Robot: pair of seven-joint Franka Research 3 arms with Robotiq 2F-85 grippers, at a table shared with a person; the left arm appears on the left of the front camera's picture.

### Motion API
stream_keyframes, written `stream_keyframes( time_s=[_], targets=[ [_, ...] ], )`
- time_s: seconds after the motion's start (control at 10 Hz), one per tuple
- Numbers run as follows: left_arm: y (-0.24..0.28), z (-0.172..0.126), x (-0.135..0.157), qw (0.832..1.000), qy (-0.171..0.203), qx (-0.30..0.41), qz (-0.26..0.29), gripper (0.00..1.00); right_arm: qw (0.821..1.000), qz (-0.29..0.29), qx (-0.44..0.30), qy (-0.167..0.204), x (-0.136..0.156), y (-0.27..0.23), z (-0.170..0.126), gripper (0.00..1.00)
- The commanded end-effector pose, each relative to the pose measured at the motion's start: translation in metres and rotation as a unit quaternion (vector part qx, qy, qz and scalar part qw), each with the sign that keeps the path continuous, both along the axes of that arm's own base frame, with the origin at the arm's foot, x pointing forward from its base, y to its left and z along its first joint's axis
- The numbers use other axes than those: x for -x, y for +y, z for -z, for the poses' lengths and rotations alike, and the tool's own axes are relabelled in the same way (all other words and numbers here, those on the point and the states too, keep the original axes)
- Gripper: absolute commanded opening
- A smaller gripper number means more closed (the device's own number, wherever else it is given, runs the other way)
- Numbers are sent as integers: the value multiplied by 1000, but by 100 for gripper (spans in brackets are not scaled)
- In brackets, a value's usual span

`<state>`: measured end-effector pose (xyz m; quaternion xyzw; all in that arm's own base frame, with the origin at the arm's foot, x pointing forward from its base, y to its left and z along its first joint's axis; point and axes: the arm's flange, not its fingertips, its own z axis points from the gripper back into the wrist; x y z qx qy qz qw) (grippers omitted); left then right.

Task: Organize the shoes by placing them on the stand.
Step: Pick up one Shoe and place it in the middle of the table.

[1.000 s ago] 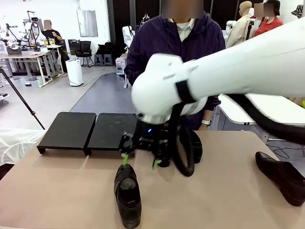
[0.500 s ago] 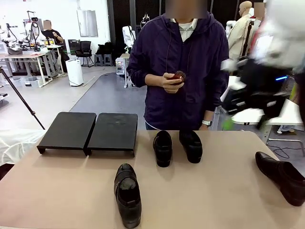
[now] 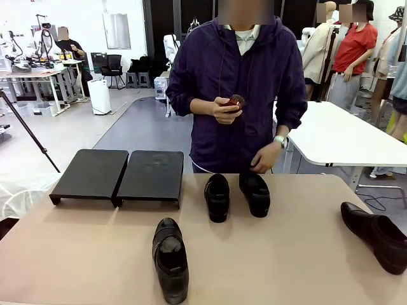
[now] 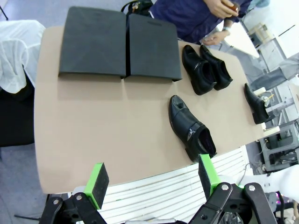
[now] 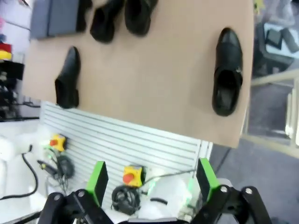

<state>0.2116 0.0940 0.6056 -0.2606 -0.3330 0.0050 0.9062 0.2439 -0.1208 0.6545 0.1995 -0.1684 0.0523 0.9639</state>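
Note:
Four black glossy shoes lie on the tan table. One shoe [image 3: 170, 259] is near the front, a pair [image 3: 217, 197] [image 3: 255, 194] sits in the middle, and another shoe [image 3: 375, 235] rests at the right edge. Two black stands are at the back left with nothing on them. My left gripper [image 4: 152, 179] hangs open high above the table's near edge, with the front shoe [image 4: 191, 128] and the stands [image 4: 119, 44] below it. High off the table's side, my right gripper [image 5: 152, 179] is open and holds nothing, with the lone shoe [image 5: 227, 72] below.
A person in a purple top stands at the far edge, holding a small brown-red object [image 3: 236, 101] in one hand; the other hand [image 3: 261, 162] hangs near the pair. A white table [image 3: 343, 136] stands at the back right. A red and yellow button box [image 5: 132, 176] sits below the table's side.
The right arm, which hung low over the front shoe, swung up and away to the right and left the front view. The shoes stayed in place.

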Motion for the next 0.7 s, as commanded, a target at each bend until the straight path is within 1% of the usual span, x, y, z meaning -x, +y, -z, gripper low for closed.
stream_keyframes(
  time_s=[0.0,0.1,0.2,0.6],
  targets=[
    [0,-1,-1,1000,-1,7,2,100,995,2,-62,-75,15,-15,21,100],
    [0,-1,-1,1000,-1,7,2,100,996,15,-44,-74,18,-11,25,100],
    [0,-1,-1,1000,-1,7,2,100,999,11,-31,-31,10,-22,7,100],
    [0,-1,-1,1000,-1,7,2,100,999,11,-31,-31,10,-22,7,100]
  ],
)
